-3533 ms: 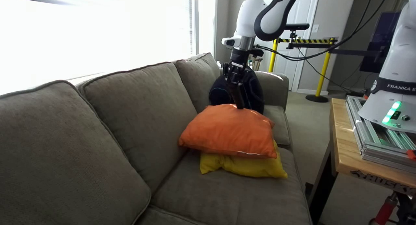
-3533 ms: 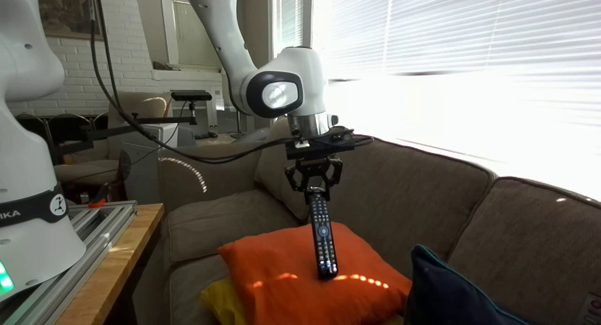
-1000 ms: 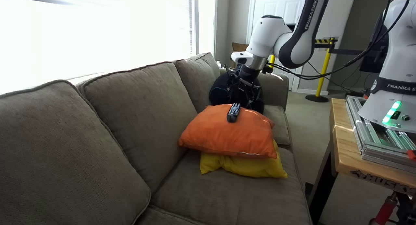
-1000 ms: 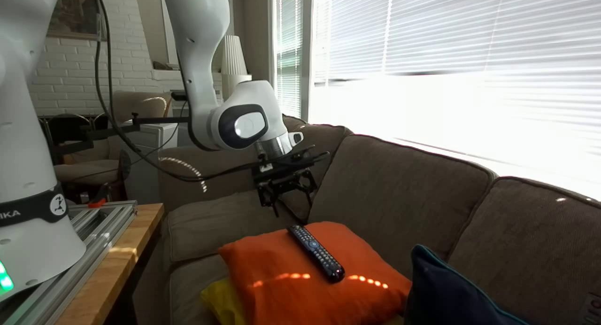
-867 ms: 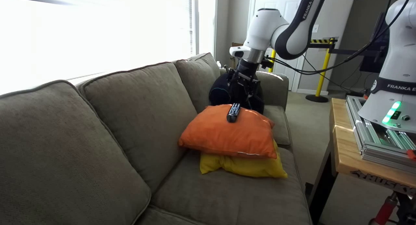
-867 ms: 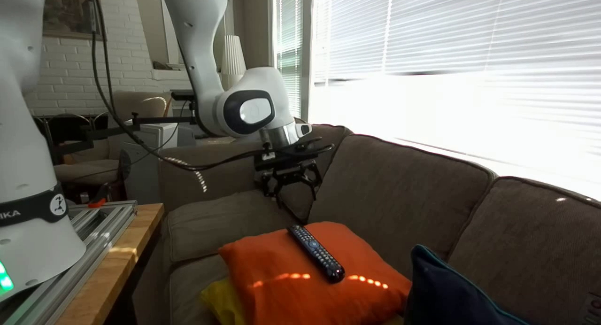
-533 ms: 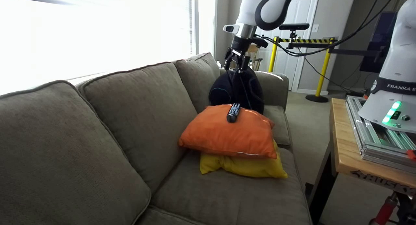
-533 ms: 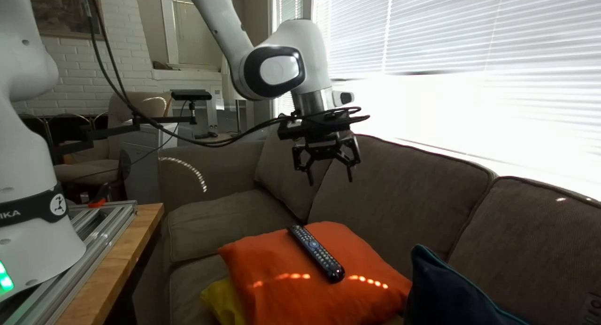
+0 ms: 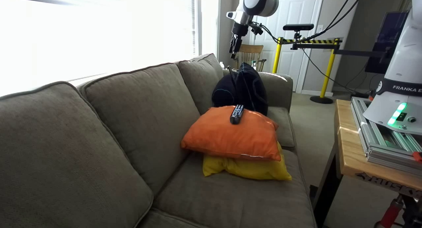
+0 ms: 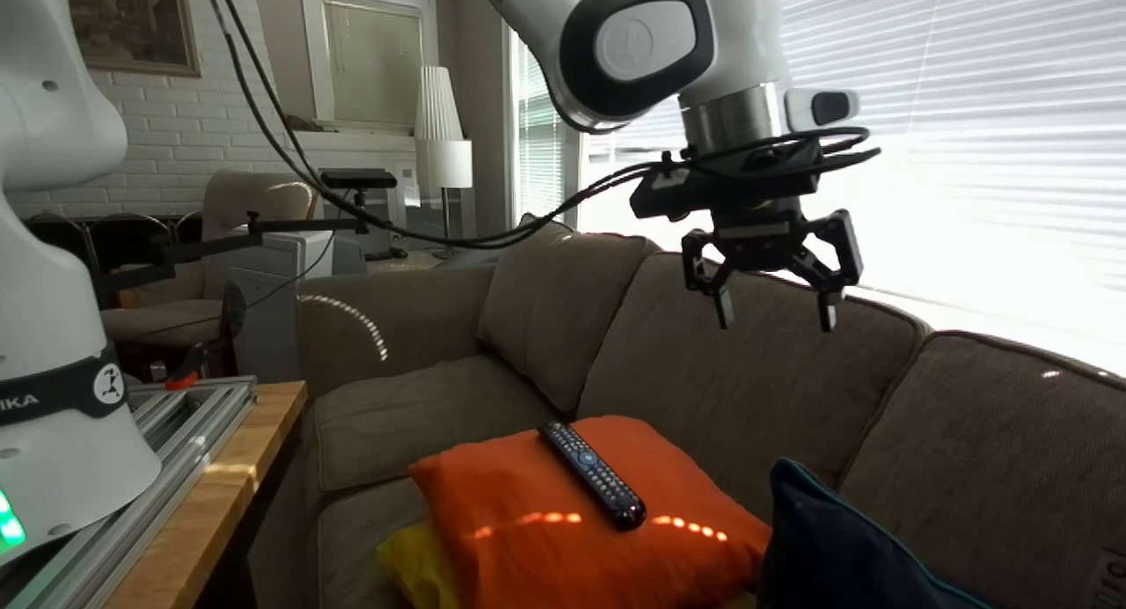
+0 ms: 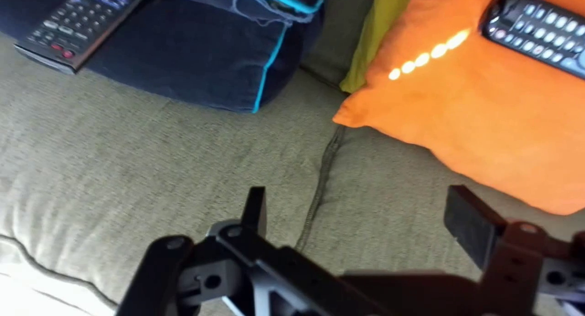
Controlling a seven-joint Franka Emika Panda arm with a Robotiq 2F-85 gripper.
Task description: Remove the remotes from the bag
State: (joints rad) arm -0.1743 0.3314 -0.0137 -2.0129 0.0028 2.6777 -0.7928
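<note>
One remote (image 10: 591, 473), black with rows of pale buttons, lies flat on the orange pillow and shows in all three views. A second remote (image 11: 82, 26) juts out past the edge of the navy bag (image 11: 192, 51) in the wrist view, its far end cut off by the frame. The slumped bag (image 9: 252, 89) sits behind the pillow in an exterior view, where a thin dark strip (image 9: 231, 74) pokes up from it, probably that remote. My gripper (image 10: 775, 320) hangs open above the sofa, apart from both remotes, nothing between its fingers.
The orange pillow (image 9: 227, 132) rests on a yellow pillow (image 9: 247, 168). The sofa backrest (image 10: 756, 371) rises along the window side, beyond my gripper. A wooden bench (image 9: 349, 145) carries the robot base.
The gripper was shut on a remote above the orange pillow; it has let go, and the remote lies there. Since then the arm has risen and swung towards the window and the bag.
</note>
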